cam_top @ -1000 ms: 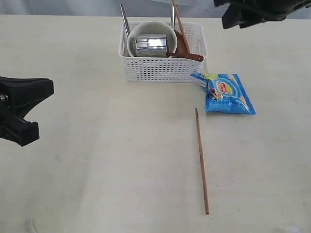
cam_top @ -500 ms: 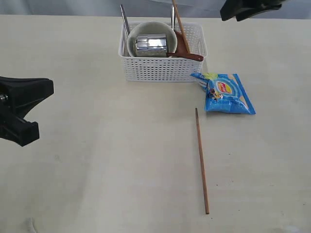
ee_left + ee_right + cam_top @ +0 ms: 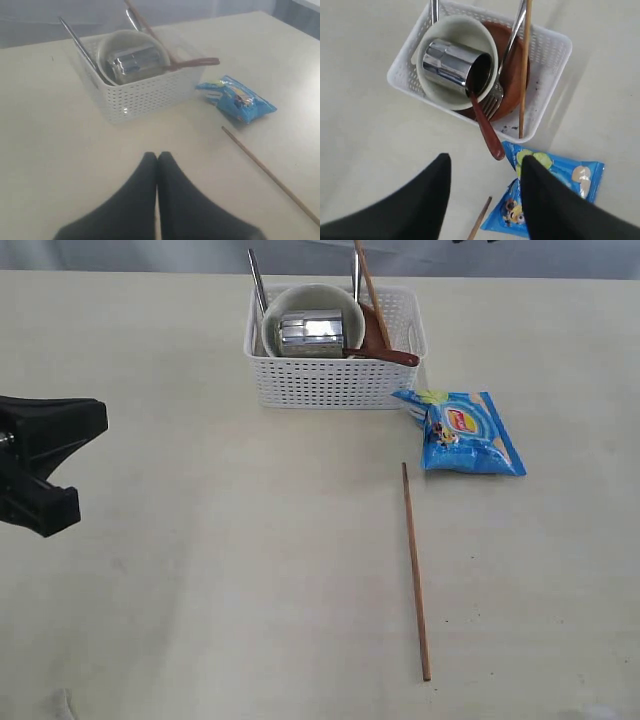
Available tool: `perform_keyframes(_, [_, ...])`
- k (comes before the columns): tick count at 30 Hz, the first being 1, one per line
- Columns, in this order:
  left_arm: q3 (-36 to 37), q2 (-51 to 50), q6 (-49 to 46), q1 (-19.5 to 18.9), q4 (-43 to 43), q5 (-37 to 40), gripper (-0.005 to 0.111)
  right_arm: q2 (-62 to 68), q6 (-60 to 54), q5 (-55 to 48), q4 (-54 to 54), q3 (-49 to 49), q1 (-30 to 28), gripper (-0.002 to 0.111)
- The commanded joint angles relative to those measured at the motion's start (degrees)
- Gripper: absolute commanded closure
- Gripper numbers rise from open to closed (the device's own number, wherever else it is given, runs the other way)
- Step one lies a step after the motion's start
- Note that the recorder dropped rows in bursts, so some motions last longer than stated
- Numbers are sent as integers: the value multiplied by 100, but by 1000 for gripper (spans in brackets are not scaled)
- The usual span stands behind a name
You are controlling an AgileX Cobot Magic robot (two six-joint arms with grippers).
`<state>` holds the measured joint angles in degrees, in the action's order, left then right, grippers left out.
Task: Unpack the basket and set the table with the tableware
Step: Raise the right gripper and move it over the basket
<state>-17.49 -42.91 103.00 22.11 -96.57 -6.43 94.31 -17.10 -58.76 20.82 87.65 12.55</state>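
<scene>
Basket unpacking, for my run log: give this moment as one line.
left gripper shut, empty | right gripper open, facing basket | one chopstick on table | second chopstick, cup, bowl, spoon in basket

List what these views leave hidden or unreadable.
Steel knife: blade hidden behind the cream bowl inside the white perforated basket, every view.
Round brown plate: mostly under bowl and steel fork, right wrist view.
Blue chip bag: print too small, exterior view.
Right gripper: past exterior view's top edge.
</scene>
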Motion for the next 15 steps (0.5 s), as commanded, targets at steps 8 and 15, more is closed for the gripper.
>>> perform_keyframes(8, [32, 18, 27, 43, 63, 235, 107, 827, -637, -264, 13, 91, -41, 52])
perform_keyframes(15, [32, 18, -2, 43, 63, 235, 107, 1407, -1812, -264, 227, 122, 10, 52])
